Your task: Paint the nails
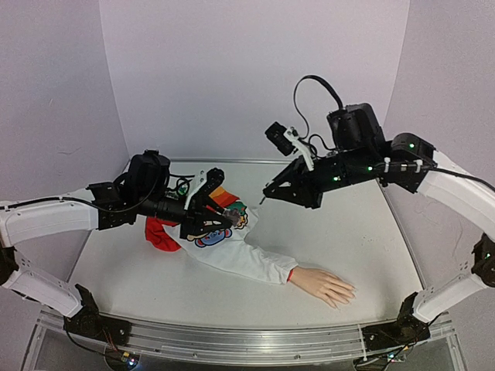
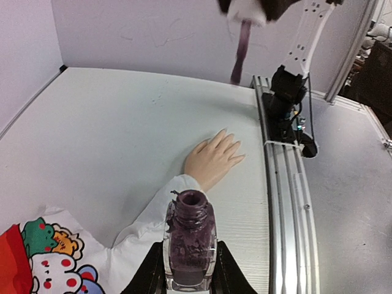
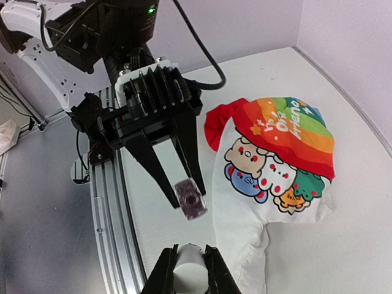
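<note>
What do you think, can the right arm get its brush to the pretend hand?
Probably yes: the mannequin hand lies uncovered on the table, and nothing stands between it and the right tool holding the brush.

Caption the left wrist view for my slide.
Left claw holds uncapped clear bottle of purple polish; pale mannequin hand lies beyond.

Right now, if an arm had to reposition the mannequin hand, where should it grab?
Probably the wrist, just past the white sleeve cuff, coming straight down with jaws across its width. The mannequin hand lies palm-down and flat, fingers slim and spread, so the wrist is the narrowest firm part.
</note>
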`<state>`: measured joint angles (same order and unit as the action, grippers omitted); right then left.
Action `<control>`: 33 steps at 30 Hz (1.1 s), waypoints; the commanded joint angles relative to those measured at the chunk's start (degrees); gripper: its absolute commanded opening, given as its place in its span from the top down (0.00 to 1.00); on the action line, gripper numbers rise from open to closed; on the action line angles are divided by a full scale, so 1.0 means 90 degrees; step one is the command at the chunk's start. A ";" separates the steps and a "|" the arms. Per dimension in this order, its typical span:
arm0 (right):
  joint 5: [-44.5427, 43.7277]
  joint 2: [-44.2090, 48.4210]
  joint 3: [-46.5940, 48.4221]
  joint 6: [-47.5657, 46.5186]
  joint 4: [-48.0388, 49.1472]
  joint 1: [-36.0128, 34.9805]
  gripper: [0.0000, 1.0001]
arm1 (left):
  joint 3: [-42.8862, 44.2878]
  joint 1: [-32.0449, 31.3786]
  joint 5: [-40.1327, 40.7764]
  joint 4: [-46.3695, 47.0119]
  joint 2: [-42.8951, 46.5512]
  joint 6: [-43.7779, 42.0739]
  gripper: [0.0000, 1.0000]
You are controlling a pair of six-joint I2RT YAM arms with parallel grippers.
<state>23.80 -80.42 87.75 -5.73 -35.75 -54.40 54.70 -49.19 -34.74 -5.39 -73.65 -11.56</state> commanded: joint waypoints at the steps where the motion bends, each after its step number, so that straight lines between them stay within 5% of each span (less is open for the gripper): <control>1: -0.1201 0.0954 -0.0947 0.0700 0.0155 0.0130 1.00 | -0.0251 0.0022 0.0941 0.0844 0.0348 -0.0082 1.00; 13: -0.2790 0.2877 -0.3802 0.4009 -0.0802 0.0224 1.00 | -0.0238 0.0006 0.1740 0.1936 0.0129 0.0058 1.00; 33: -0.4015 0.2822 -0.5507 0.5843 -0.1141 -0.1017 1.00 | -0.0109 -0.0014 0.1818 0.2403 -0.0218 0.0091 1.00</control>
<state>-5.78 -54.89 40.64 43.85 -48.24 -61.62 51.35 -49.19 -19.66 11.50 -75.53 -10.91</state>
